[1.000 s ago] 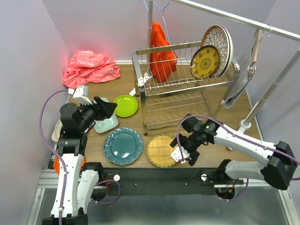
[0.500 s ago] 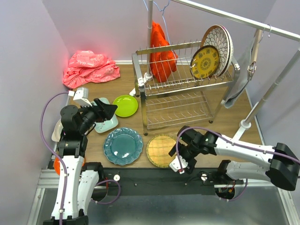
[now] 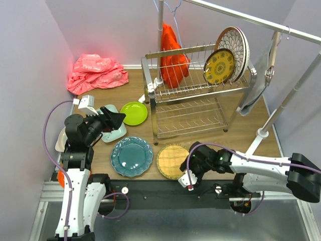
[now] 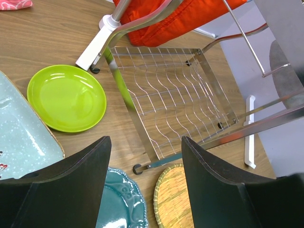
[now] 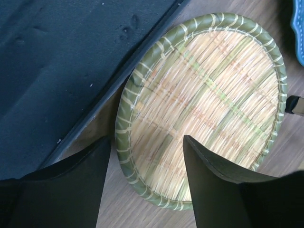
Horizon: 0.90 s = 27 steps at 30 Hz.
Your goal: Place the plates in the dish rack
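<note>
The woven-yellow plate [image 3: 172, 161] lies flat at the table's near edge and fills the right wrist view [image 5: 204, 104]. My right gripper [image 3: 191, 161] is open and empty, low over the plate's near-right rim, with its jaws [image 5: 145, 140] straddling the green rim. The teal scalloped plate [image 3: 131, 156], lime green plate [image 3: 134, 113] and mint tray [image 3: 114, 130] lie left of the chrome dish rack [image 3: 195, 95]. A dark-yellow round plate [image 3: 219, 66] and a white petal-patterned plate [image 3: 234, 42] stand in its upper tier. My left gripper [image 3: 118, 118] is open and empty, above the mint tray.
A pink cloth [image 3: 95, 70] lies at the back left. A red-orange cloth [image 3: 173, 60] hangs behind the rack. A metal rail [image 3: 251, 20] and its post [image 3: 281, 105] stand on the right. The black front rail [image 5: 57, 61] borders the woven plate.
My right gripper has moved down and to the left, dropping to the woven plate's near-right rim. The left arm has barely moved.
</note>
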Motion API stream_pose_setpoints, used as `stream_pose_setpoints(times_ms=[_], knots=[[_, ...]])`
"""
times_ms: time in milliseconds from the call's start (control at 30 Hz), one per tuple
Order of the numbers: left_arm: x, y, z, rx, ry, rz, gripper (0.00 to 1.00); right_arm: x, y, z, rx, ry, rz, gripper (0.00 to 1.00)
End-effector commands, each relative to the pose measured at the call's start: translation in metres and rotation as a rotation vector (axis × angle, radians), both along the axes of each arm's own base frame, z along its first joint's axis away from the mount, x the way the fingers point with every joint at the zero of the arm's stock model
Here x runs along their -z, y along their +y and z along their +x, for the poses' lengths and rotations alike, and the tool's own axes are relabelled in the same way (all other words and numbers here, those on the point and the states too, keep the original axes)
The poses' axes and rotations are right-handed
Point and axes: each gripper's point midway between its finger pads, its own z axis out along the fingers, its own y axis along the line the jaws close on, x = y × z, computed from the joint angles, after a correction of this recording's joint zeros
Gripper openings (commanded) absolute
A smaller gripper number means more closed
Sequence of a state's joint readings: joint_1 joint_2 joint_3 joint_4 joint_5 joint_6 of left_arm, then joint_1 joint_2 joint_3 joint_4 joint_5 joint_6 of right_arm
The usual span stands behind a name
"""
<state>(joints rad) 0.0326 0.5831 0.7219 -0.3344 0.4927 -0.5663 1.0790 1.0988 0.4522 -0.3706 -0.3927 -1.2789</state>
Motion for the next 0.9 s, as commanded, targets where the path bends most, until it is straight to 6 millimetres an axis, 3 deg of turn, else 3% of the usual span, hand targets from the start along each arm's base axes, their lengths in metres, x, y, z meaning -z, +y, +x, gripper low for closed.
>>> stream_pose_setpoints(times_ms=[0, 233, 433, 467, 600, 867], knots=[[0.002, -0.004, -0.006, 0.031, 0.003, -0.009, 0.70, 0.006, 0.000, 0.006, 0.049, -0.029, -0.005, 0.64], [0.004, -0.006, -0.009, 0.041, 0.006, -0.017, 0.70, 0.009, -0.006, -0.001, 0.049, -0.022, -0.001, 0.47], [0.014, -0.013, -0.016, 0.073, 0.030, -0.049, 0.70, 0.005, -0.005, -0.003, 0.057, -0.005, 0.010, 0.21], [0.015, -0.015, -0.019, 0.090, 0.032, -0.057, 0.70, 0.003, -0.004, -0.004, 0.059, -0.002, 0.014, 0.12], [0.021, -0.025, -0.027, 0.148, 0.048, -0.099, 0.70, -0.013, 0.004, -0.004, 0.061, 0.008, 0.058, 0.00], [0.049, -0.047, -0.054, 0.268, 0.187, -0.257, 0.70, -0.067, 0.027, -0.007, 0.106, 0.072, 0.199, 0.01]])
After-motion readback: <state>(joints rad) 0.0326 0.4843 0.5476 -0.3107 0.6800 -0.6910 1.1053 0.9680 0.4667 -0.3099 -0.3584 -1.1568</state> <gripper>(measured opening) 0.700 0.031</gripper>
